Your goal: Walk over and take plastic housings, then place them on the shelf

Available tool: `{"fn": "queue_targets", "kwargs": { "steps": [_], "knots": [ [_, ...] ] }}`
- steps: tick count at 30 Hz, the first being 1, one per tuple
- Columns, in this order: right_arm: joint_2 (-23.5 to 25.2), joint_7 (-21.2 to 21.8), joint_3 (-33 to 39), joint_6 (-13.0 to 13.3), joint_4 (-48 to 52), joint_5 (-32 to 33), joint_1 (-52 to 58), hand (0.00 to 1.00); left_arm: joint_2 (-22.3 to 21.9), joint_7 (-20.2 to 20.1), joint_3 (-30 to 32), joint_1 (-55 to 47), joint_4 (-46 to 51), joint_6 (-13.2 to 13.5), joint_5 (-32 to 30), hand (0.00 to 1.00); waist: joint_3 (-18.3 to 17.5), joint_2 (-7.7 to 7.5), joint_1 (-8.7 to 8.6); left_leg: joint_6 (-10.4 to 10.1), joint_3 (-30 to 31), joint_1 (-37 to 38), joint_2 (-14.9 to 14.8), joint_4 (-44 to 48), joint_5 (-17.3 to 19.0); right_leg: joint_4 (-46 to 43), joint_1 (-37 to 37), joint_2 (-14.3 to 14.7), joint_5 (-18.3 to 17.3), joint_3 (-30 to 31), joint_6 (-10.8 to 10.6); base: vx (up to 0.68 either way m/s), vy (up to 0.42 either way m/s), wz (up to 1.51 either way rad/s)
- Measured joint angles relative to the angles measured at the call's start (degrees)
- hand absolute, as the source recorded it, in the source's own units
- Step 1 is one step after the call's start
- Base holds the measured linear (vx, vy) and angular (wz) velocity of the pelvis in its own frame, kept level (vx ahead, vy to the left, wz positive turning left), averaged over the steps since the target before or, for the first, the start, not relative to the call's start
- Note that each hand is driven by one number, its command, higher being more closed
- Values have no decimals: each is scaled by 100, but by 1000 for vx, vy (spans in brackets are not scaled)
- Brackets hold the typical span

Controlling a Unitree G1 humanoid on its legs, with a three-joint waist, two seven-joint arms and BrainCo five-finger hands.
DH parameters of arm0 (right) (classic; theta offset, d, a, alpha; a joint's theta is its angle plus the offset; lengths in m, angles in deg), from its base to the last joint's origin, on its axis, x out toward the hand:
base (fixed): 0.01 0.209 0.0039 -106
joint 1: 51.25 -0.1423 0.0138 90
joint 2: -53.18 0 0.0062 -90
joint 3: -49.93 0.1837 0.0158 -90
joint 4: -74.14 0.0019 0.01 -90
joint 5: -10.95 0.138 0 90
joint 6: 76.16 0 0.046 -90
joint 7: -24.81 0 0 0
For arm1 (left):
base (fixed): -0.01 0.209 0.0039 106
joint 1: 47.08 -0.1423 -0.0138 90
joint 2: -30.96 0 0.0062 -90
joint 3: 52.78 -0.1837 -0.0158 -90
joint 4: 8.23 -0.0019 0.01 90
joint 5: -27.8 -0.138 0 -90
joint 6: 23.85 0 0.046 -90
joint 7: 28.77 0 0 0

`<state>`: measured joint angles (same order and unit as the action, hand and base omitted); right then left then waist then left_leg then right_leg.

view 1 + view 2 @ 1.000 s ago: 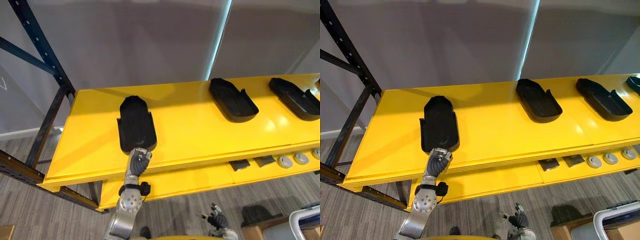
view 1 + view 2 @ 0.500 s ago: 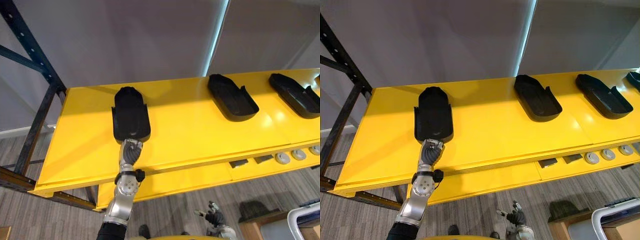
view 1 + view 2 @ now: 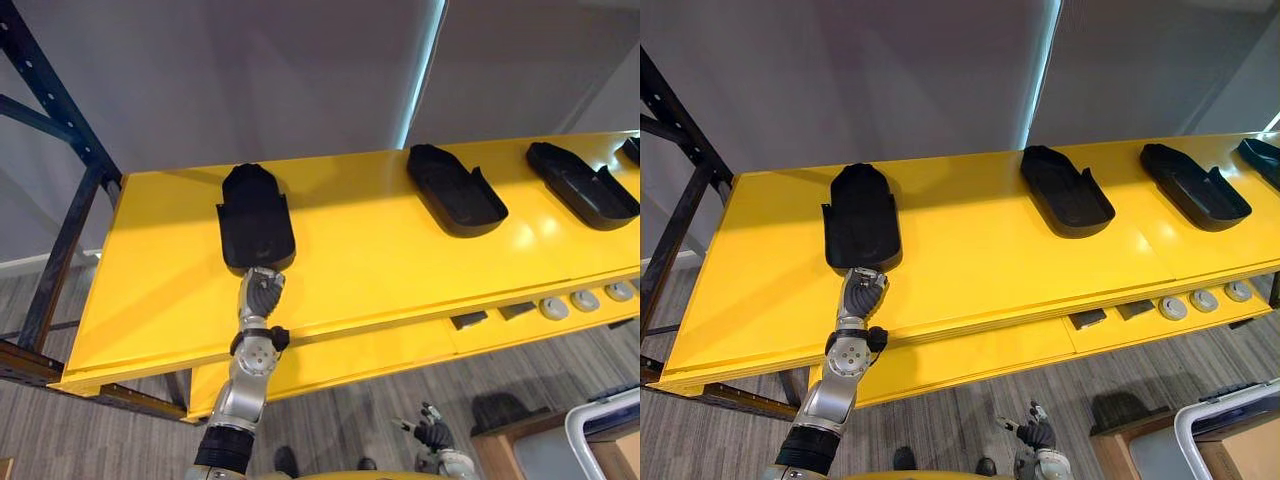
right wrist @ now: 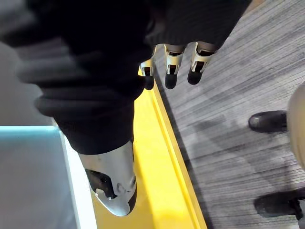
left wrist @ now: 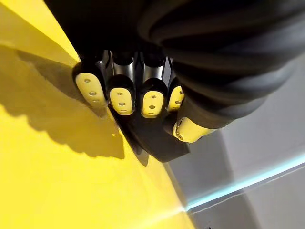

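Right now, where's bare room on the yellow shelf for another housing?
Widest bare patch: between the leftmost housing, held by the left hand, and the middle housing. Also the yellow shelf at its left end. Crowded rightward, around the right housing.

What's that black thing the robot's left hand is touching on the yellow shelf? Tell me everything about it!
It is a black housing, a long shell that looks like matte plastic. It has raised side walls, a narrower stepped far end and a rounded near end. It lies flat on the yellow shelf, close to the shelf's left end, with its length pointing toward the wall. The left hand curls its fingers on the near end. Nothing else touches it.
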<state>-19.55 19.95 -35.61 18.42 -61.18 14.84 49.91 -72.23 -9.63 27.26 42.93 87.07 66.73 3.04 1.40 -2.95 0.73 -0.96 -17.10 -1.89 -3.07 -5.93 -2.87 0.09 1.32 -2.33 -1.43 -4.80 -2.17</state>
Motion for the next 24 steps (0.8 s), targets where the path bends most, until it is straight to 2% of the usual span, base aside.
{"fn": "queue_targets", "kwargs": {
  "steps": [2, 5, 9, 11, 12, 16, 17, 20, 21, 22, 23, 24],
  "knots": [
    [3, 0, -1, 1, -73, 0, 12, 0, 86, -8, -165, -171, 902, 254, 63, 100, 8, -22, 12, 1, 29, 0, 7, 4, 1, -4, -13, -6, 0, -18, 0, 24, 14, 9],
    [10, -13, 5, 34, -82, 1, 20, 0, 118, 23, 124, -326, 2205, 619, 344, 100, 25, 4, 5, 3, 185, 39, 20, -1, 3, -6, -126, -18, -3, -169, -9, 20, 1, 25],
    [15, -15, 9, 62, -99, 0, -18, 0, 153, 682, 1381, -677, 3390, 1146, 1086, 100, 83, 110, 45, 14, 560, 67, 10, -2, 48, -124, -271, -10, -31, -444, -46, 0, 4, 50],
    [12, -17, 9, 60, -109, -1, -25, 0, 102, 914, 1983, -892, 3500, 1306, 1426, 100, 100, 137, 77, 19, 679, 64, 17, -2, 43, -151, -320, -17, -36, -577, -45, -31, 13, 36],
    [8, -23, 9, 60, -109, -4, -32, 0, 27, 1052, 2373, -1065, 3498, 1391, 1716, 100, 113, 156, 166, 19, 768, 44, 27, -3, 44, -199, -348, -27, -75, -634, -50, -43, 9, 28],
    [29, -44, -1, 30, -112, -15, -18, 0, -301, 1289, 3205, -1734, 3350, 1534, 2516, 100, 74, 80, 185, 30, 967, 8, 148, -3, 35, -229, -432, -148, -292, -897, -66, -5, 2, 42],
    [24, -49, 0, 1, -111, -25, -30, 0, -482, 1346, 3458, -2131, 2917, 1548, 2903, 100, 80, 100, 194, 31, 1054, 6, 182, -3, 34, -232, -469, -174, -327, -973, -69, 2, 1, 24],
    [29, -45, -1, -30, -102, -65, -66, 0, -662, 1294, 3638, -2418, 2069, 1373, 3146, 100, 77, 98, 193, 44, 1082, 18, 202, -3, 25, -239, -527, -203, -388, -1096, -92, 6, -5, 24],
    [16, -45, -35, -73, -101, -100, -78, 0, -759, 1127, 3687, -2490, 1473, 1163, 3303, 0, 70, 79, 200, 45, 1058, 20, 201, 1, 24, -275, -528, -211, -423, -1121, -83, 17, -4, 14],
    [-4, -40, -92, -96, -100, -126, -101, 0, -823, 945, 3698, -2523, 783, 960, 3379, 0, 54, 52, 211, 45, 1048, 23, 201, 5, 24, -303, -520, -219, -445, -1127, -72, 20, -2, 7],
    [-4, -37, -105, -103, -99, -127, -118, 0, -826, 881, 3693, -2528, 417, 873, 3395, 0, 46, 38, 215, 45, 1037, 26, 201, 12, 24, -303, -520, -220, -448, -1124, -71, 31, 3, -4],
    [4, -21, -104, -116, -97, -131, -160, 0, -825, 647, 3670, -2526, -247, 647, 3325, 0, 31, 12, 215, 45, 979, 35, 198, 34, 24, -303, -520, -221, -450, -1106, -69, 50, 7, -9]
  ]
}}
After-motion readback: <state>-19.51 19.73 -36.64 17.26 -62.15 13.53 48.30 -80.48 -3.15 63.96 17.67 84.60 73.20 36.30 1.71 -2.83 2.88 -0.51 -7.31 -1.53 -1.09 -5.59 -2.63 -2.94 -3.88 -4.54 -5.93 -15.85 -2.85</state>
